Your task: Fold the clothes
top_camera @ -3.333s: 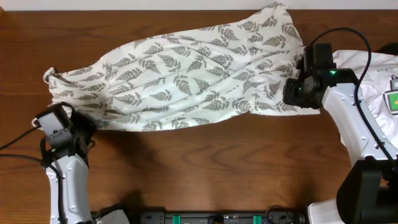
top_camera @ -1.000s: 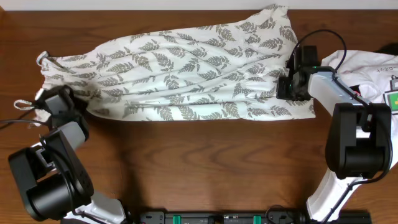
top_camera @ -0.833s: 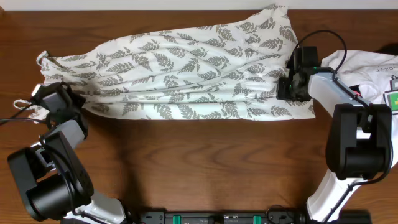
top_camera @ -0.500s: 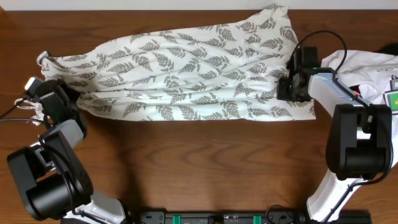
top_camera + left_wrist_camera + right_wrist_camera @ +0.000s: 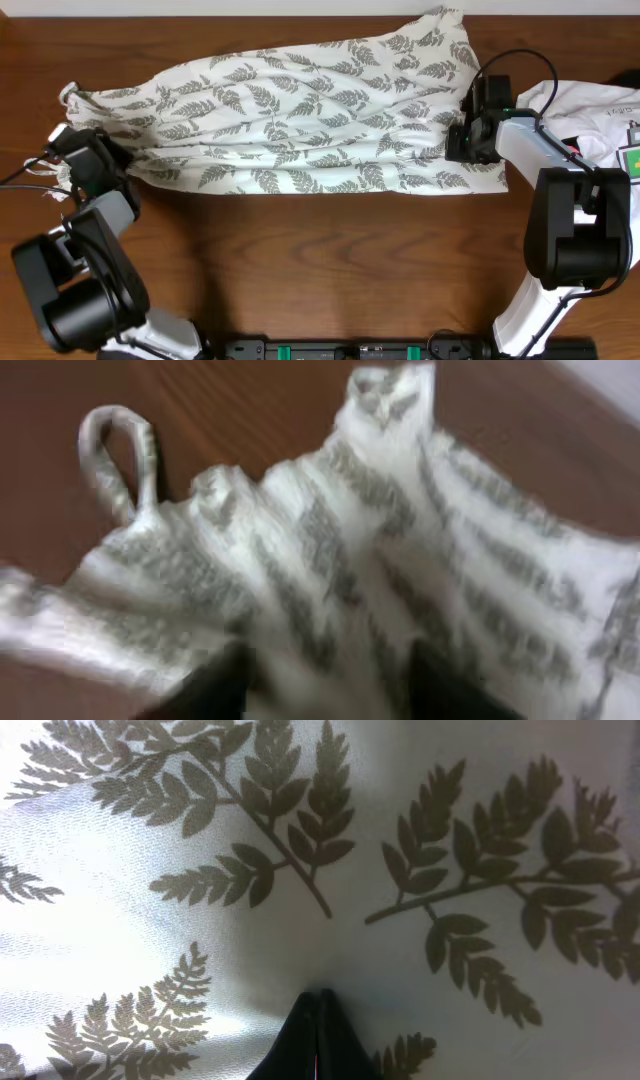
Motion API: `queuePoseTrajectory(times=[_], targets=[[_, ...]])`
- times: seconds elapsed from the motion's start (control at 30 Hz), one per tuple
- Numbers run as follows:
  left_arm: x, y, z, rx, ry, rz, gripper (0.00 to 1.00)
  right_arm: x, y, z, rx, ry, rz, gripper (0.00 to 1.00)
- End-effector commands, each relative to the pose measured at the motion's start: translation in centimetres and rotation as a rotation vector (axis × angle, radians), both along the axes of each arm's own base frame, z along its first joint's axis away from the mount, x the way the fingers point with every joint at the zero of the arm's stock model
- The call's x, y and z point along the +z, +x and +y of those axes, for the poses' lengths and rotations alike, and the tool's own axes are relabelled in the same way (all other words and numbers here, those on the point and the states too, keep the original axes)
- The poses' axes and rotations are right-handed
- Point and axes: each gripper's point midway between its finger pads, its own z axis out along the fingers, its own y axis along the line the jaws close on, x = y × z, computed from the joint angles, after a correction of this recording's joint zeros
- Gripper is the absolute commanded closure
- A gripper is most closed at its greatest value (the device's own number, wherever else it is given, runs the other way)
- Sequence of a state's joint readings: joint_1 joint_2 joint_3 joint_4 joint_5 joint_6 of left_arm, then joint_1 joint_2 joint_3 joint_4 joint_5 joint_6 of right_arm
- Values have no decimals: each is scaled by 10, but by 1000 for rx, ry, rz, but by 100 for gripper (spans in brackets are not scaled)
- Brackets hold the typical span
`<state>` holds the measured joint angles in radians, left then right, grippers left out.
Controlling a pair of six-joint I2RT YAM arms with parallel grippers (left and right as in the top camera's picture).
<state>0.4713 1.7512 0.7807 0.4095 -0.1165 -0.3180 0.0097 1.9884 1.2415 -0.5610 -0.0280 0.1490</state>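
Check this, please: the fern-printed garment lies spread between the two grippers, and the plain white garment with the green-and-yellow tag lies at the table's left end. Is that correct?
Only the side is wrong. In the overhead view the plain white garment lies at the right end of the table. The fern-printed garment does lie spread between the left gripper and the right gripper.

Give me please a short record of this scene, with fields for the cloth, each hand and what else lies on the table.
garment: fern-print garment, spread lengthwise across the back of the table, not yet folded
left hand: at the garment's left end, fingers apart, cloth between them; blurred view
right hand: shut on the garment's right edge
other item: plain white garment with a green-and-yellow tag, far right of the table
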Motion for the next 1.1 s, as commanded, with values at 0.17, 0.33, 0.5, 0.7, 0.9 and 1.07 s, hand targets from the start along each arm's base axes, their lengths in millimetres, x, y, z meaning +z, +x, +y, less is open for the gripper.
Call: queuePoseTrajectory(times=[0.17, 0.33, 0.5, 0.7, 0.9, 1.07], targets=[[30, -60, 24, 218, -197, -31, 23, -45, -47, -17, -38, -59, 185, 99], [14, -74, 52, 282, -309, -101, 21, -46, -49, -17, -37, -59, 195, 99], [8, -62, 63, 243, -322, -165, 18, -46, -50, -16, -36, -55, 200, 99], [-12, -46, 58, 209, -397, -210, 18, -46, -51, -14, -34, -45, 202, 99], [-26, -48, 57, 219, -419, -188, 18, -46, -51, -14, -35, -45, 202, 99], [-21, -44, 60, 213, -404, -208, 22, -46, -51, -14, -35, -45, 202, 99]])
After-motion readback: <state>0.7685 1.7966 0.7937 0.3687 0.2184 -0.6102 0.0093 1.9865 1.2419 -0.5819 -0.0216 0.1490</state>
